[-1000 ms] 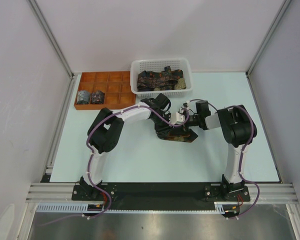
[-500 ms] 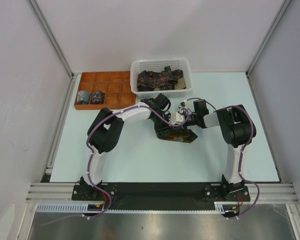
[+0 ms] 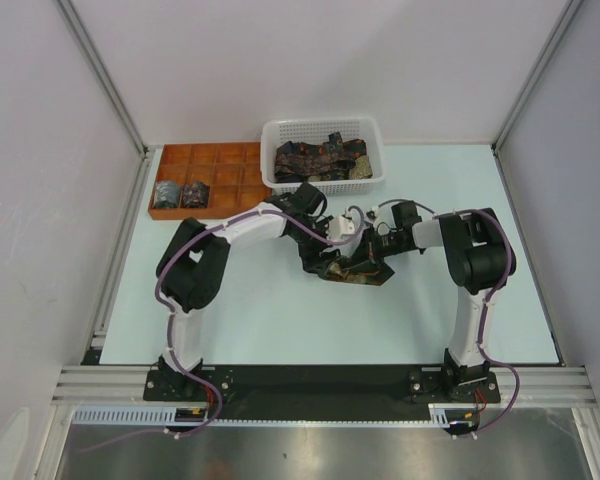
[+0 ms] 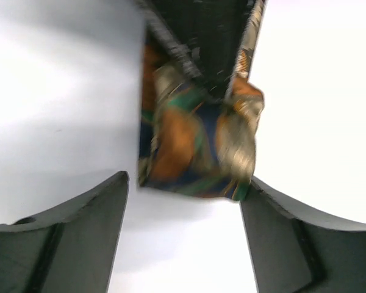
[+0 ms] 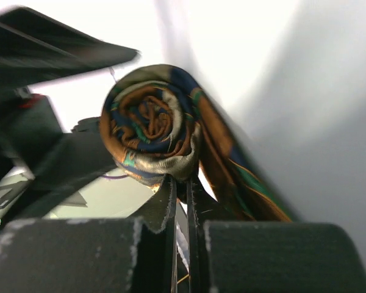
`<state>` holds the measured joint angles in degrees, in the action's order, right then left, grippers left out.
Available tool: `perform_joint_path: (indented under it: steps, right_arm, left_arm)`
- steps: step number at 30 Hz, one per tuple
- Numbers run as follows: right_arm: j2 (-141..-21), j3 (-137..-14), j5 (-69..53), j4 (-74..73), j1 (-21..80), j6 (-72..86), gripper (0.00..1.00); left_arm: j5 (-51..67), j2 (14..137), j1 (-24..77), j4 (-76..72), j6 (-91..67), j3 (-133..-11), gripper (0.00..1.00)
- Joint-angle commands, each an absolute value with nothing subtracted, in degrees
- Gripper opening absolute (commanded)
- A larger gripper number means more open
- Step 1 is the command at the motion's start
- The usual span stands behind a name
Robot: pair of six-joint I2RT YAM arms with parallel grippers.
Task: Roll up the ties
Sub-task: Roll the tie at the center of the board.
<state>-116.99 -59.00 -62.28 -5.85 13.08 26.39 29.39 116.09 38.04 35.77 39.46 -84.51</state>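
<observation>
One tie (image 3: 355, 272) lies out on the pale table (image 3: 230, 300), a dark crumpled strip just right of centre in the top view. The two grippers meet over its upper edge.

The right wrist view shows what the top view does not. One end of the tie is wound into a tight spiral (image 5: 149, 125) of orange, blue and cream, in the upper middle of the frame, and a loose tail runs down to the lower right. The right gripper (image 5: 182, 204) is pinched narrow on the lower rim of that roll.

In the left wrist view the patterned end (image 4: 198, 140) sits blurred at centre, and the spiral cannot be made out. The left gripper (image 4: 184, 183) is spread wide, with one finger at each lower corner of the frame. There are gaps between the fingers and the cloth.

Only the top view shows the rest. Two rolled bundles (image 3: 166, 193) (image 3: 196, 193) sit side by side in the nearest left compartments of the one orange tray (image 3: 230, 155), at the upper left. Beside it, one white mesh basket (image 3: 372, 135) holds a heap of loose ties (image 3: 320, 158). How many are in the heap cannot be counted.
</observation>
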Motion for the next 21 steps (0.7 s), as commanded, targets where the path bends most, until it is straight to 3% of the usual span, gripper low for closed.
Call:
perform_joint_path:
  steps: [1,14,21]
  right_arm:
    - [-117.5,-59.1,-50.5,-15.7,12.3,18.6,0.00]
    - [-119.9,-65.0,-43.7,-24.4,11.2,14.9,0.00]
    - [-121.9,-68.6,-40.4,-30.1,11.9,11.3,0.00]
  left_arm:
    - [31.7,110.2,37.2,32.0,37.6,-83.1,0.83]
    - [38.6,111.5,38.8,31.7,48.0,-81.7,0.91]
    - [32.6,114.2,41.7,28.2,49.9,-82.7,0.92]
